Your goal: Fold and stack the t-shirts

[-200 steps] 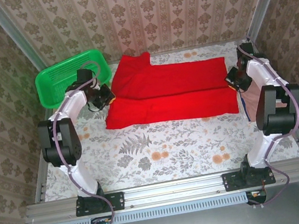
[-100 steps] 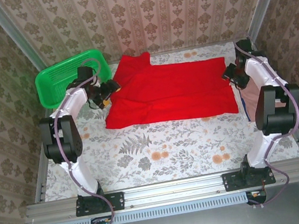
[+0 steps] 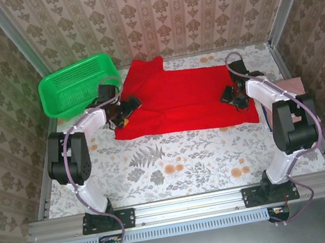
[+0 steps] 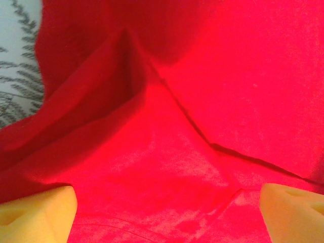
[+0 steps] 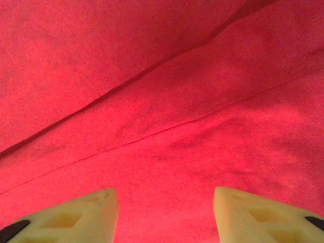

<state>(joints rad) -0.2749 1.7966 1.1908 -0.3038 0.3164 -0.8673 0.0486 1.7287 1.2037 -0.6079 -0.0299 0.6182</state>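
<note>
Top view: red shirt (image 3: pixel 189 95) lying spread on table (image 3: pixel 176 163), 1 sleeve sticking out at far-left corner. Left gripper (image 3: pixel 128 110) sitting over shirt's left edge, right gripper (image 3: pixel 231 96) over its right edge. Basket (image 3: pixel 75 86) standing far-left of shirt. Pink shirt (image 3: pixel 295 84) lying just right of it.

Left wrist: 2 yellow fingers (image 4: pixel 35 215) standing wide apart over red folds, gripping nothing.

Right wrist: 2 cream fingers (image 5: pixel 76 217) standing apart over red cloth, gripping nothing.
</note>
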